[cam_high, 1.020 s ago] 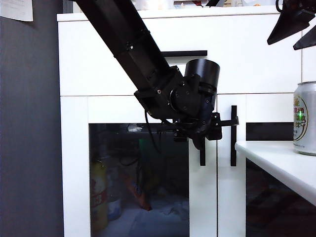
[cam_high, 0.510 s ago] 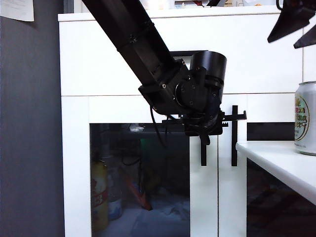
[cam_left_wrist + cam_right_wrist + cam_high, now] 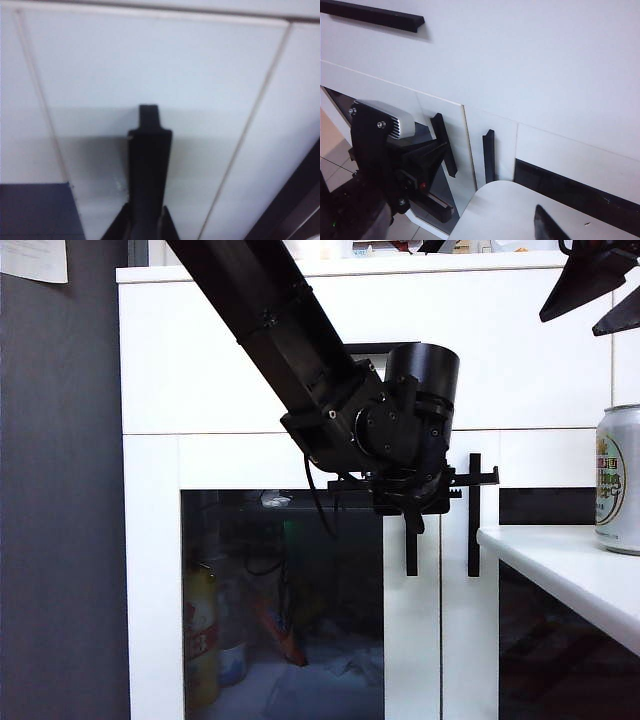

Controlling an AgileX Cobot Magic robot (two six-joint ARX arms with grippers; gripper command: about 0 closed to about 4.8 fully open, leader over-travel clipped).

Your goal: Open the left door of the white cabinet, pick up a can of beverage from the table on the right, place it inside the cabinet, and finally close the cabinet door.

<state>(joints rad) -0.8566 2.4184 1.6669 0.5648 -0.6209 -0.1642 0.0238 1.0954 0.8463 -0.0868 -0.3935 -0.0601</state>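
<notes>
two arms in play here, and only one is doing anything. the left gripper [image 3: 412, 508] sits mid-frame in the exterior view, right at the top of the vertical black bar handle [image 3: 411, 545] on the left door [image 3: 280, 600] of the white cabinet [image 3: 200, 360]. in the left wrist view the handle [image 3: 148, 165] runs straight up between the two fingers, and the jaws look pinched together on it. the contact itself is cropped at the frame's lower edge, so that's probably a grip rather than a confirmed one.

the door looks flush with the cabinet front, so the step in hand is the first one: opening the left door. the grab seems made and the pull hasn't started.

the right gripper [image 3: 600, 290] hangs in the upper right corner of the exterior view, jaws spread apart and holding nothing. the can of beverage [image 3: 617, 480] stands upright at the right edge on the table [image 3: 560, 570], well below that gripper and untouched.

next move, as a guess: the left arm needs to draw the handle outward along the door's swing, keeping the pinch square on the bar so it doesn't slip off. the table edge sits close beside the handles, so the door's swing should be watched there.
</notes>
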